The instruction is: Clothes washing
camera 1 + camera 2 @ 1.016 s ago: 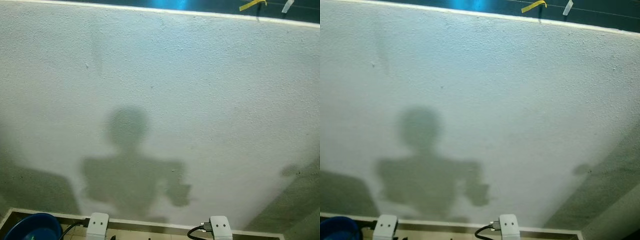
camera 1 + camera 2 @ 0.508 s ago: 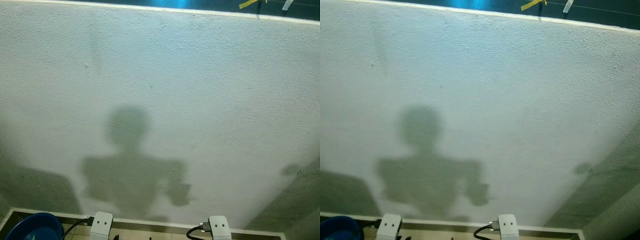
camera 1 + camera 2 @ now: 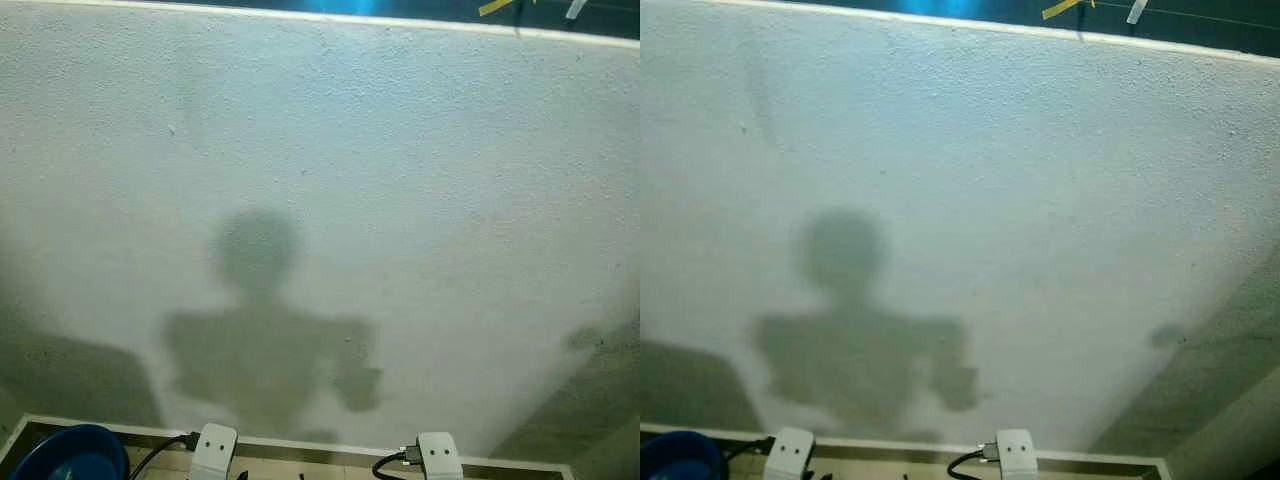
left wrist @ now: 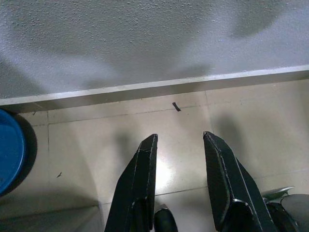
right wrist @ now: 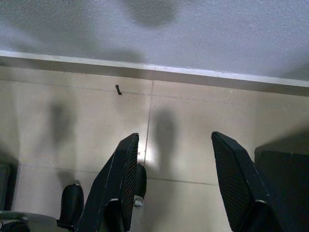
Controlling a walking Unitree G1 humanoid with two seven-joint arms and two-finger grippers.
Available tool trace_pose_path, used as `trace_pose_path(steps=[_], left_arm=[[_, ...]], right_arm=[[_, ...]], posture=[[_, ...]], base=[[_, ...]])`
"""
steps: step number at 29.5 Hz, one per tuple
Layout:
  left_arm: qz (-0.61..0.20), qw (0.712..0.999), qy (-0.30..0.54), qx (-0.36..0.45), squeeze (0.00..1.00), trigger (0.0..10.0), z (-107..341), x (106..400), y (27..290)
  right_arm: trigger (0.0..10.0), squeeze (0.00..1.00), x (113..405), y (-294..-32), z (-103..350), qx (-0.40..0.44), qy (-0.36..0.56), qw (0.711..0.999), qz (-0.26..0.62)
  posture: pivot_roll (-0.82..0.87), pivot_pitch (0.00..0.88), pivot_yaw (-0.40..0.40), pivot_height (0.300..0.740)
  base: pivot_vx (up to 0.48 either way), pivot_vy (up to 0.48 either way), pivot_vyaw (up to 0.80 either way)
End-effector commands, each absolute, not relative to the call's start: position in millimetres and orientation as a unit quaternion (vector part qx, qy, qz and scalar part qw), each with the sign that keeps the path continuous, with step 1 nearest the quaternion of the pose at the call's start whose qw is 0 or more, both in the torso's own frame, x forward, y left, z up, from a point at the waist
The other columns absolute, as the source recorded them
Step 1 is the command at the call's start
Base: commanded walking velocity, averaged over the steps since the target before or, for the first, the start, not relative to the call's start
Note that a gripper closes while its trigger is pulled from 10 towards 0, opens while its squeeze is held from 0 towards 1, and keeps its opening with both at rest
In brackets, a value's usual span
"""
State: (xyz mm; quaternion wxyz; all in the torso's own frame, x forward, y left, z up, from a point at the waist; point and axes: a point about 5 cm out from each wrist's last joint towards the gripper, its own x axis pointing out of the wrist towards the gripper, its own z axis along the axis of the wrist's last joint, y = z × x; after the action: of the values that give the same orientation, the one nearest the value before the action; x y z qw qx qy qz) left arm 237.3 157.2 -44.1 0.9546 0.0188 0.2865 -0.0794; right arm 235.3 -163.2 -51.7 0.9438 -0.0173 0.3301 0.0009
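The head camera faces a white textured wall [image 3: 400, 150] that carries the robot's shadow [image 3: 265, 340].

At the lower left of the frame, a blue basin [image 3: 62, 455] rests on the tiled floor [image 4: 96, 145] against the skirting. Its contents cannot be determined. No garment and no washing machine can be identified, so the location of the clothes is unknown.

Just right of the basin, the silver left wrist [image 3: 213, 450] sits at the bottom edge. It has shifted slightly rightward over the last second, while the wall has barely moved in frame. In the wrist view, the left gripper [image 4: 178, 154] hangs over bare tile with its fingers spread and nothing between them.

Further right, the right wrist [image 3: 440, 455] holds its position. The right gripper [image 5: 186, 164] also points at the floor, fingers wide apart and carrying nothing.

Judgement: the change is minor. Both arms are unloaded, and this scene alone does not settle the stage of the washing.
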Motion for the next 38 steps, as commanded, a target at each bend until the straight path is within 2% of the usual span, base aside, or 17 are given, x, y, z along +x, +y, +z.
trace_pose_path(steps=[1,7,14,21,26,30,38], left_arm=[[-0.085,0.955,0.285,0.023,0.00,10.0,-44.3,236.2,157.0],[-0.081,0.956,0.282,0.023,0.00,10.0,-43.3,235.5,164.9],[-0.066,0.956,0.284,0.022,0.00,10.0,-42.6,233.9,179.2],[-0.012,0.961,0.278,0.002,0.00,10.0,-39.6,236.3,194.2],[0.009,0.961,0.277,-0.010,0.00,10.0,-40.1,235.1,197.2],[0.034,0.963,0.264,-0.030,0.00,10.0,-40.0,232.0,199.4],[0.050,0.963,0.263,-0.039,0.00,10.0,-40.0,230.9,198.8]], right_arm=[[10.0,0.00,228.6,-163.3,-56.1,-0.015,0.338,0.941,-0.004],[10.0,0.00,224.6,-157.4,-58.8,-0.003,0.341,0.940,-0.010],[10.0,0.00,220.4,-151.6,-61.2,0.013,0.342,0.940,-0.018],[10.0,0.00,227.1,-157.4,-56.6,0.005,0.332,0.943,-0.011],[10.0,0.00,235.4,-159.3,-51.2,-0.002,0.322,0.947,-0.007],[10.0,0.00,254.9,-156.6,-36.5,-0.021,0.290,0.957,0.029],[10.0,0.00,266.3,-159.5,-24.7,-0.019,0.254,0.966,0.038]], posture=[[0.03,0.085,0.015,0.740],[0.06,0.100,0.059,0.740],[0.07,0.094,0.074,0.740],[0.06,0.078,0.026,0.740],[0.04,0.069,0.003,0.740],[0.01,0.064,-0.030,0.740],[0.00,0.058,-0.061,0.740]], base=[[0.000,0.000,0.00],[0.000,0.000,0.00],[0.000,0.000,0.00],[0.000,0.000,0.00],[0.000,0.000,0.00],[0.000,0.000,0.00],[0.000,0.000,0.00]])
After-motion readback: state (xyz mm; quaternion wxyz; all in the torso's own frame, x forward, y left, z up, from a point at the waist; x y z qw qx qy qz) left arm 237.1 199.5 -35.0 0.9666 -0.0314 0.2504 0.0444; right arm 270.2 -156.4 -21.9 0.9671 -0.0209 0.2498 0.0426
